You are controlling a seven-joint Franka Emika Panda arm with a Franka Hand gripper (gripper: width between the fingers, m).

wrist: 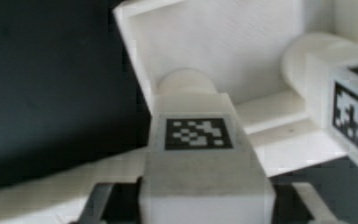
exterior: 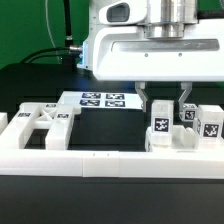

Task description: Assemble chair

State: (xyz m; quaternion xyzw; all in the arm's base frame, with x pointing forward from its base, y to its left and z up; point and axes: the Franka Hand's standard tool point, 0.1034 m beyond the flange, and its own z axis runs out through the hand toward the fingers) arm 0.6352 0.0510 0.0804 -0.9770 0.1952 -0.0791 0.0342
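Observation:
My gripper (exterior: 164, 108) comes straight down at the exterior view's right of centre. Its fingers (wrist: 115, 200) stand on either side of a white tagged bar (wrist: 199, 120) of the chair, and the jaws are shut on its sides. In the exterior view that bar (exterior: 158, 130) stands just behind the front wall. In the wrist view a larger white chair part (wrist: 229, 40) lies behind it. A tagged white cube (wrist: 354, 100) sits close by. A cut-out panel (exterior: 45, 122) lies at the exterior view's left.
The marker board (exterior: 100, 100) lies flat behind the middle of the black table. A long low white border wall (exterior: 100, 160) runs along the front. One more tagged cube stands at the exterior view's right, close to the gripper.

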